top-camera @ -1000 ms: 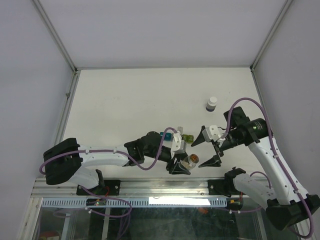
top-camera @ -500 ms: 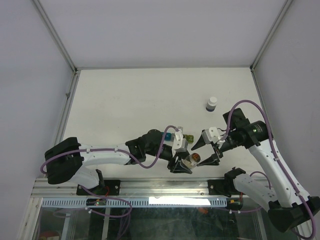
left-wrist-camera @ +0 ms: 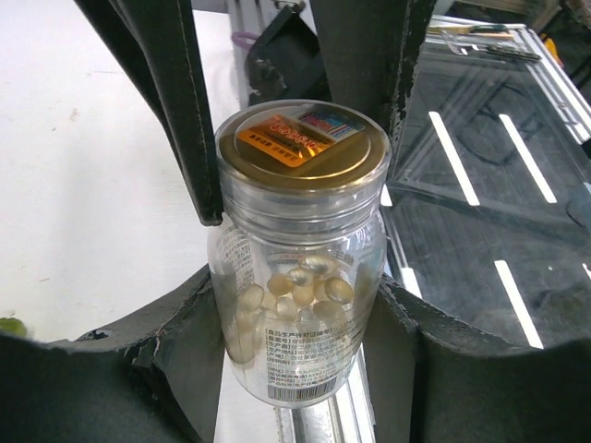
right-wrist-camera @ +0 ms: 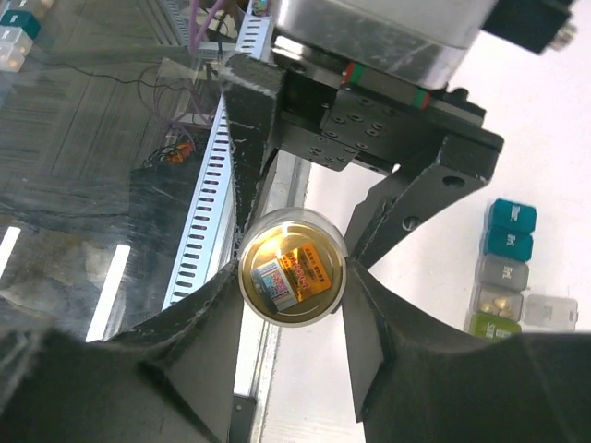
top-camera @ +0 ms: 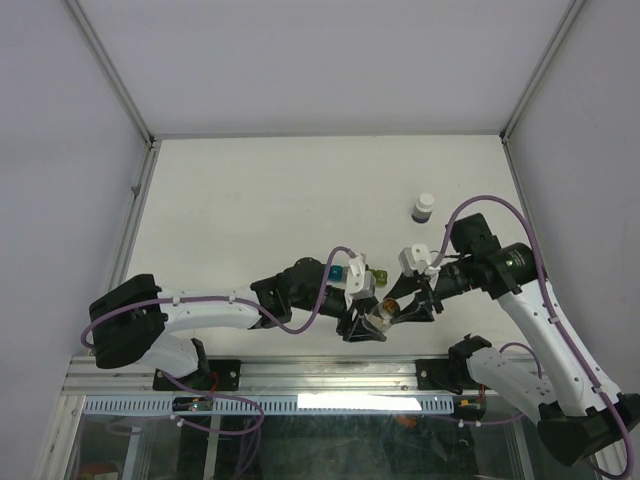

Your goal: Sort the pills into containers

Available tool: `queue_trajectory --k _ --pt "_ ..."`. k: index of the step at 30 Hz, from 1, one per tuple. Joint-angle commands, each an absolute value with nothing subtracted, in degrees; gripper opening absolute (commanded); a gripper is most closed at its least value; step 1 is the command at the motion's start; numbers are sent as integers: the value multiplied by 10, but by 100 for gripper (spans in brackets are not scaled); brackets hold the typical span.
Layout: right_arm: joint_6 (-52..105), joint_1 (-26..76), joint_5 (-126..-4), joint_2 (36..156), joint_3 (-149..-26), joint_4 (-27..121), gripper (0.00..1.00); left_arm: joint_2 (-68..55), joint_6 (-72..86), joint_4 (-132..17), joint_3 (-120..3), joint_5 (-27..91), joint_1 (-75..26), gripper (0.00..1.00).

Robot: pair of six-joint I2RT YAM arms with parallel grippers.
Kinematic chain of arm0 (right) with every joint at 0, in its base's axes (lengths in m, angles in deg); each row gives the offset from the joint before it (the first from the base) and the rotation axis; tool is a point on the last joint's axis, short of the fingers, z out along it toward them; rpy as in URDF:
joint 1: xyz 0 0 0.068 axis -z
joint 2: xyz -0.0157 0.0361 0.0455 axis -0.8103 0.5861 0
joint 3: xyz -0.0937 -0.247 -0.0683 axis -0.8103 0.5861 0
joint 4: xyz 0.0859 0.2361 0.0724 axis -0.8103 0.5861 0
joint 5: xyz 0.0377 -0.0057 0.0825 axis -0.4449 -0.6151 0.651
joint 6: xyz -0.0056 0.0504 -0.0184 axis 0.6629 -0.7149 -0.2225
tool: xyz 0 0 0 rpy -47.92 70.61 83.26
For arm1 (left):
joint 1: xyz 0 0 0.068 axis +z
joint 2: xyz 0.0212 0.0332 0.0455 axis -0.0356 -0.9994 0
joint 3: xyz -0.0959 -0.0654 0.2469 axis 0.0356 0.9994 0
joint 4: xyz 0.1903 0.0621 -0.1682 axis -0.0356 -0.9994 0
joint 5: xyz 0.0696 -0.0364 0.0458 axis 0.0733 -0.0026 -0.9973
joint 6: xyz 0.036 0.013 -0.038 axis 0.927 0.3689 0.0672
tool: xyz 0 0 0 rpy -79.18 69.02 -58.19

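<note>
nothing can be read clearly. the gold lid [left-wrist-camera: 303, 143] on the clear pill bottle [left-wrist-camera: 295, 277] has an orange and blue sticker [left-wrist-camera: 297, 137] with print too tiny to read. low on the bottle's side sits a label [left-wrist-camera: 295, 346] with small print and a barcode [left-wrist-camera: 300, 390]. right of the bottle, the pill organiser [right-wrist-camera: 503, 272] has faint marks on its grey lids.

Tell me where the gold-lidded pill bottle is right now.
Top view: the pill bottle is near the table's front edge, right of centre, gripped around its body by the left gripper, with the right gripper closed on its lid.
</note>
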State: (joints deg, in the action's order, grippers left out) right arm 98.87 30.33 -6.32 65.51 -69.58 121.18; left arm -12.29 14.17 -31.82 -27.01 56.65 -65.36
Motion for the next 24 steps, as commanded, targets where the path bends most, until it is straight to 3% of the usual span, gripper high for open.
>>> queue_trajectory --k 1,10,15,16,19,21,22,24 --pt "820 299 -130 674 -719 1128 18 -105 138 -222 -266 435 -647 0" --pt "619 301 -333 720 -718 1007 13 -162 119 -176 -288 162 -661 0" --pt "581 326 -353 709 -715 989 10 -205 108 -202 -312 127 -661 0" --pt "582 330 -337 702 -714 990 15 -209 108 -203 -312 132 -660 0" --pt "600 340 -283 679 -714 1003 65 -208 108 -202 -306 162 -660 0" --pt "618 346 -265 659 -717 1014 90 -196 108 -205 -299 189 -660 0" --pt "624 349 -263 646 -718 1017 97 -189 107 -207 -294 201 -660 0" --pt "635 357 -261 621 -720 1022 99 -174 104 -214 -285 228 -660 0"
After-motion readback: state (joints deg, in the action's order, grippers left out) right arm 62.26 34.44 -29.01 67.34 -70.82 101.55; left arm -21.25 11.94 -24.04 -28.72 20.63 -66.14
